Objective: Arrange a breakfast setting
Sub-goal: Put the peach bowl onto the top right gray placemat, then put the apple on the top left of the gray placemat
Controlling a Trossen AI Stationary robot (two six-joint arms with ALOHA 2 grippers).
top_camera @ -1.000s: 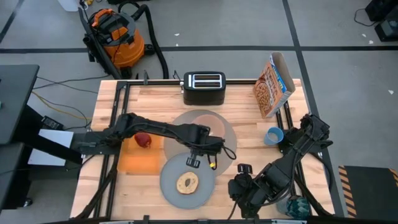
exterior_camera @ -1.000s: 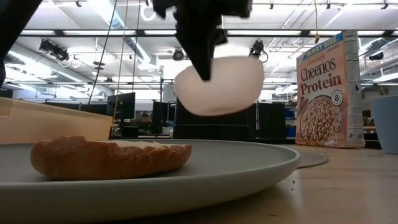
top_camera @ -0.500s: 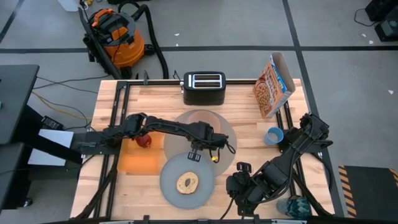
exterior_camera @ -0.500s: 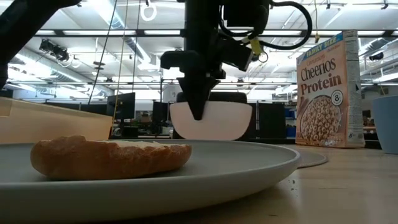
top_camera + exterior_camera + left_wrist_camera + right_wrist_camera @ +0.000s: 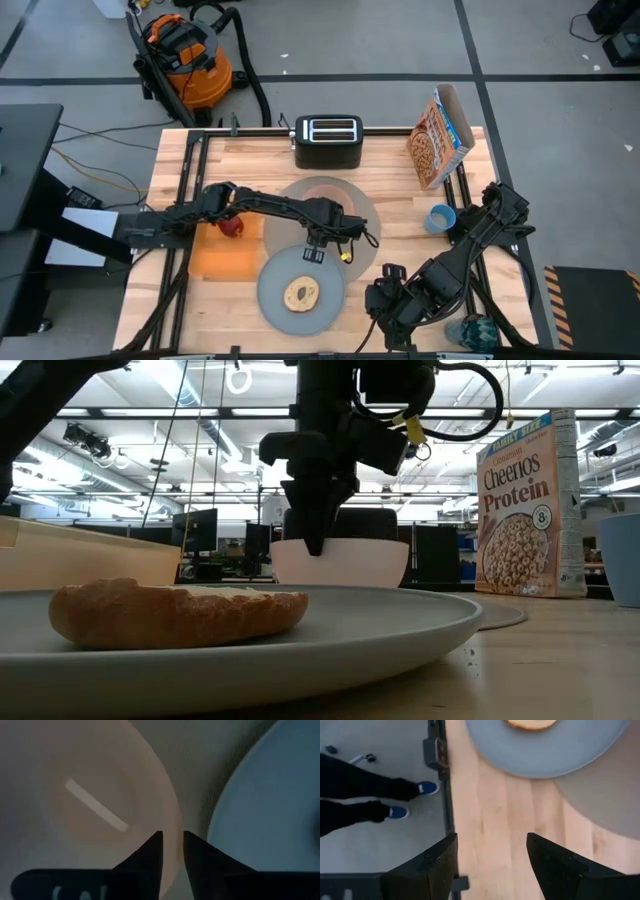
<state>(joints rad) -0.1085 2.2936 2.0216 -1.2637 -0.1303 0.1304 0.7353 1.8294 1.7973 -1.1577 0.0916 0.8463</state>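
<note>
On the table's [image 5: 400, 170] left side lay the orange square napkin [image 5: 222, 260], with the red apple [image 5: 231, 225] on it, partly under the left arm. Reaching across from there, the left hand [image 5: 318, 243] stood over the near edge of the pale pink bowl [image 5: 322, 195]; in the left wrist view its two fingers [image 5: 150, 852] were drawn narrow with the bowl's rim between them. The low view showed the bowl [image 5: 340, 563] sitting level on the large round grey placemat [image 5: 366, 212], behind the plate. Nearer the table's front edge, the grey-blue plate [image 5: 272, 290] overlapped the placemat's rim and carried the round toasted bread [image 5: 301, 294] at its middle. At the back of the table stood the black toaster [image 5: 326, 140], and farther right the cereal box [image 5: 438, 138]. The small blue cup [image 5: 439, 217] stood near the right edge, beside the right arm. The right hand [image 5: 385, 300] waited raised at the front right, just off the plate, its fingers [image 5: 560, 865] spread wide over bare wood. A person's legs and blue shoes [image 5: 395, 800] showed on the floor beyond the table's edge in the right wrist view.
</note>
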